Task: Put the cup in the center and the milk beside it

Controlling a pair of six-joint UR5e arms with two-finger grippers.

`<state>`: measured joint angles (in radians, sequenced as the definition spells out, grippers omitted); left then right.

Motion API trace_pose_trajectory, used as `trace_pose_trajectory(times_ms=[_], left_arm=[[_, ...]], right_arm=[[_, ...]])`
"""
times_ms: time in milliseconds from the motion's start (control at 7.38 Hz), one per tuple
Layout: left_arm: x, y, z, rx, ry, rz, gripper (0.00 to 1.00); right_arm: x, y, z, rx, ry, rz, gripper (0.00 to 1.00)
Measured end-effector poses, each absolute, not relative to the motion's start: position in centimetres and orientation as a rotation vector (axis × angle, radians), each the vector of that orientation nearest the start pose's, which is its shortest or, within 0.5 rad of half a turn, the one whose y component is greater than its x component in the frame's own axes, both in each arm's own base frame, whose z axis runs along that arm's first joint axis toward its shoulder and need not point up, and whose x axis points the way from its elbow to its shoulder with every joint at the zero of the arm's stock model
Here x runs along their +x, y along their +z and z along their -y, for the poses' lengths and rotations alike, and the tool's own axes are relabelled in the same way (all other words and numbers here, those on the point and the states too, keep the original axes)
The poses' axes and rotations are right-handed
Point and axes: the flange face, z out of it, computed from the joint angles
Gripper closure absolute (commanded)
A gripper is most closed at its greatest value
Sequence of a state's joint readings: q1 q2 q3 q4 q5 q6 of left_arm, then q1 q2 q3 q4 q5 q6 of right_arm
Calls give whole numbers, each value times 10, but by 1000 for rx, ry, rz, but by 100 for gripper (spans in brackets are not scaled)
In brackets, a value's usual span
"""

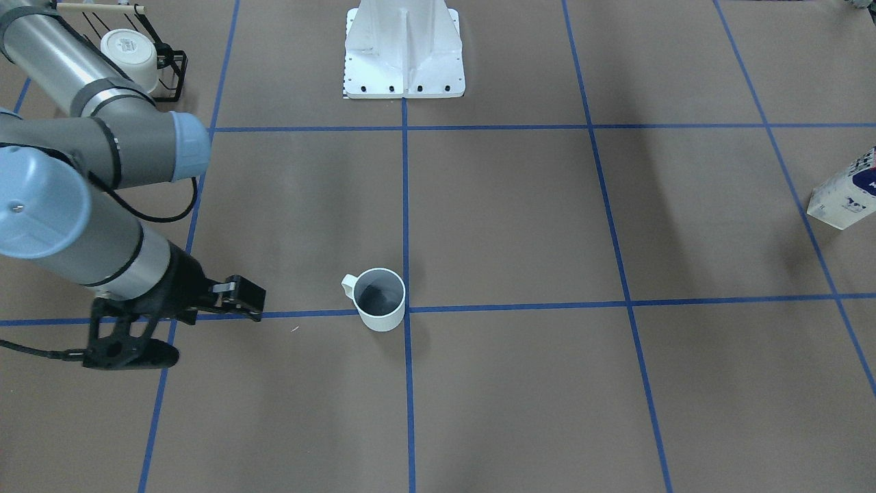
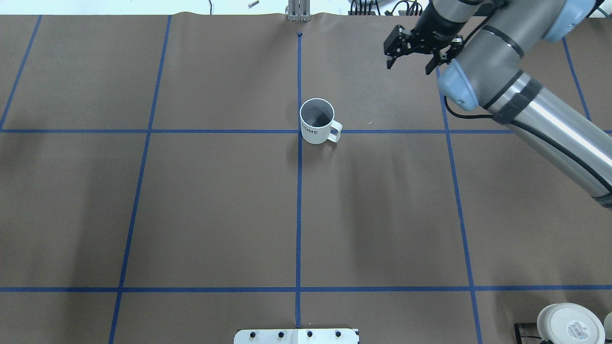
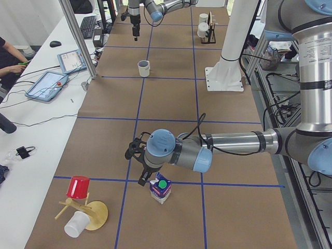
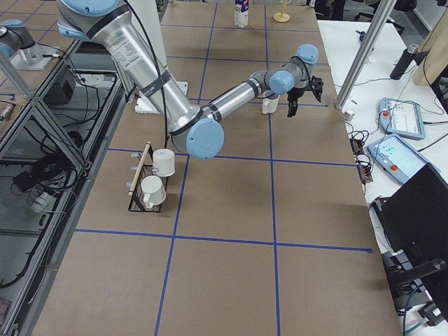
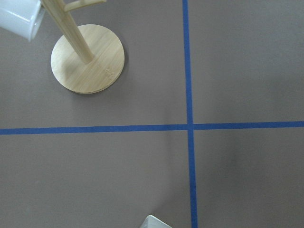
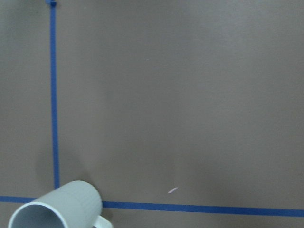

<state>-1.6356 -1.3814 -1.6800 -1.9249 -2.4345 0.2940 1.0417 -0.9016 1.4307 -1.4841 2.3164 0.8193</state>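
The cup [image 1: 380,299] is a white mug with a dark grey inside. It stands upright right at the center [image 2: 299,131], just right of the tape crossing in the overhead view [image 2: 316,120], where black lettering shows on its side. My right gripper [image 2: 409,66] is open and empty, apart from the cup, beyond it and to its right. The milk [image 3: 160,191], with its green cap, stands far out at the table's left end [image 1: 845,195]. My left gripper [image 3: 139,168] hangs just beside and above it; I cannot tell if it is open.
A black wire rack [image 4: 147,182] with two white mugs, one with a sticker on its base [image 2: 569,325], stands near the robot's right side. A wooden mug tree [image 5: 88,59] with a red cup [image 3: 79,187] stands near the milk. The white robot base [image 1: 404,55] is behind the center.
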Motion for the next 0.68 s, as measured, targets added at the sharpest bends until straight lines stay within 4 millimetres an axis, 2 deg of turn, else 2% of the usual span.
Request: trace_pose_trajectory(times_ms=[271, 406, 677], left_arm=[[-85, 655, 405, 414, 363, -771, 2], [-85, 657, 404, 415, 370, -759, 2], [-81, 661, 404, 407, 383, -746, 2]], right_arm=[[-240, 370, 660, 26, -10, 865, 0], [-214, 400, 658, 32, -46, 834, 0], [-182, 443, 650, 33, -86, 801, 0]])
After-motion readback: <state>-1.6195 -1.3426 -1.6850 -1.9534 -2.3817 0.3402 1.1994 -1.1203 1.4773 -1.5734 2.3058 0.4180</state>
